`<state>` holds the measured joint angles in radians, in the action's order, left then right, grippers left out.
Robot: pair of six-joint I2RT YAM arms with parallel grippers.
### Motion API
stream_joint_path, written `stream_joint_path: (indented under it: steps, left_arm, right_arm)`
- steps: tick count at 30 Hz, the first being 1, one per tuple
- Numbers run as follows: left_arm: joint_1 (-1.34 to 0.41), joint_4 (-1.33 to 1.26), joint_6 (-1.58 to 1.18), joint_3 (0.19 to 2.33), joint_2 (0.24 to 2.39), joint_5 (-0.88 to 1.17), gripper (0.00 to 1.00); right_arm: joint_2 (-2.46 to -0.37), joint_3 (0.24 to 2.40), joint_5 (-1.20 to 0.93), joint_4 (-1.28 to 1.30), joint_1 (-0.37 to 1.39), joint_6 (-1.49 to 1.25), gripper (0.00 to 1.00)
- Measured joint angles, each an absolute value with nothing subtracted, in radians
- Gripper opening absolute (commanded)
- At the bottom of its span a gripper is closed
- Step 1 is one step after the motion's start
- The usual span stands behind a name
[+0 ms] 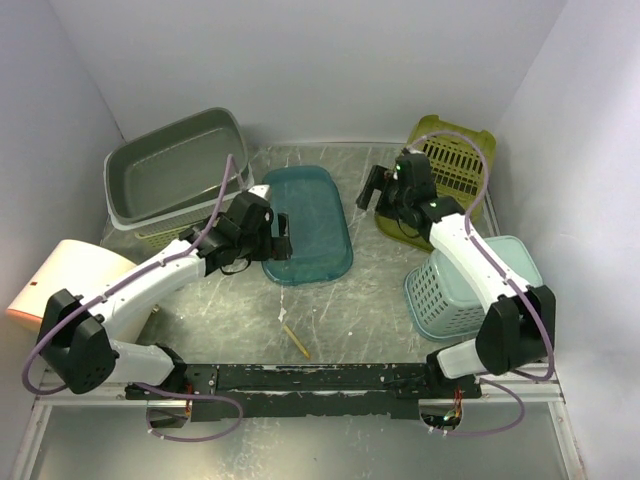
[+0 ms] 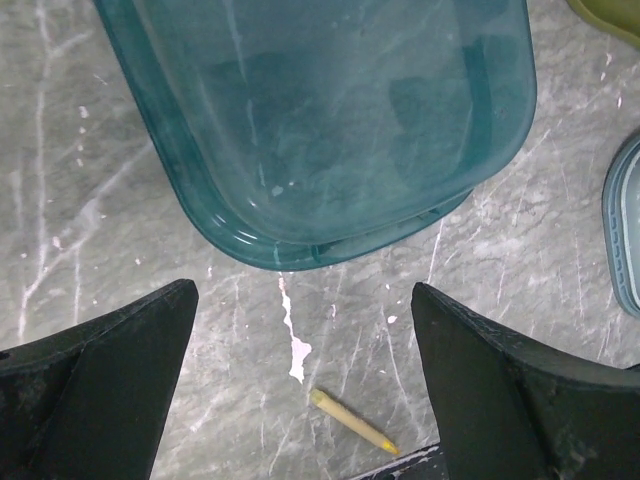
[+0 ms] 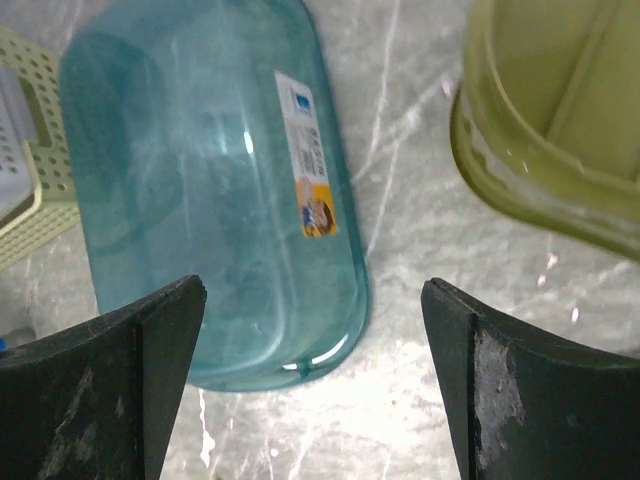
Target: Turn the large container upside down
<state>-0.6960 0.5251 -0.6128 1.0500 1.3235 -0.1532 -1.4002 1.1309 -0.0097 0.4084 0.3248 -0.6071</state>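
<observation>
Spread wide and holding nothing, the left gripper [image 2: 305, 300] hangs just beside the left rim of the teal container [image 1: 310, 225], which lies bottom-up in the middle of the table [image 1: 370, 300]. On its upturned base is a white label [image 3: 310, 150] with blue and orange print, its writing too small to read. Further right, the right gripper [image 3: 312, 290] is also parted and empty, near the container's right side.
</observation>
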Motion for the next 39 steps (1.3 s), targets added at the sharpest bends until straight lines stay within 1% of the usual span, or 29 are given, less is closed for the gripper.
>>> stream_joint_path:
  steps: [4, 9, 12, 15, 18, 21, 26, 30, 34, 39]
  left_arm:
    - [-0.696, 0.497, -0.607, 1.032, 1.341, -0.118, 0.98]
    - [-0.695, 0.479, -0.605, 1.032, 1.341, -0.107, 0.99]
    - [-0.695, 0.479, -0.601, 1.025, 1.323, -0.107, 1.0]
    - [-0.695, 0.483, -0.594, 1.017, 1.291, -0.107, 1.0]
    - [-0.695, 0.484, -0.586, 1.015, 1.274, -0.108, 1.0]
    - [-0.695, 0.484, -0.579, 1.008, 1.275, -0.108, 1.0]
    - [-0.695, 0.483, -0.568, 1.0, 1.303, -0.104, 0.99]
    - [-0.695, 0.483, -0.557, 1.0, 1.334, -0.097, 1.0]
    - [-0.69, 0.485, -0.554, 1.0, 1.343, -0.097, 1.0]
    - [-0.662, 0.489, -0.566, 0.997, 1.343, -0.096, 1.0]
  right_arm:
    - [-1.508, 1.309, 0.103, 0.439, 0.4, -0.523, 0.91]
    - [-1.763, 1.547, 0.218, 0.45, 0.488, -0.48, 0.91]
    - [-1.931, 1.665, 0.302, 0.498, 0.48, -0.472, 0.91]
    - [-1.995, 1.671, 0.352, 0.545, 0.439, -0.473, 0.91]
    - [-1.974, 1.597, 0.399, 0.566, 0.376, -0.473, 0.91]
    - [-1.904, 1.51, 0.446, 0.586, 0.334, -0.475, 0.92]
    - [-1.757, 1.395, 0.522, 0.619, 0.309, -0.497, 0.94]
    - [-1.671, 1.343, 0.539, 0.628, 0.289, -0.506, 0.94]
    - [-1.631, 1.34, 0.494, 0.636, 0.278, -0.502, 0.94]
    - [-1.529, 1.315, 0.307, 0.559, 0.308, -0.467, 0.93]
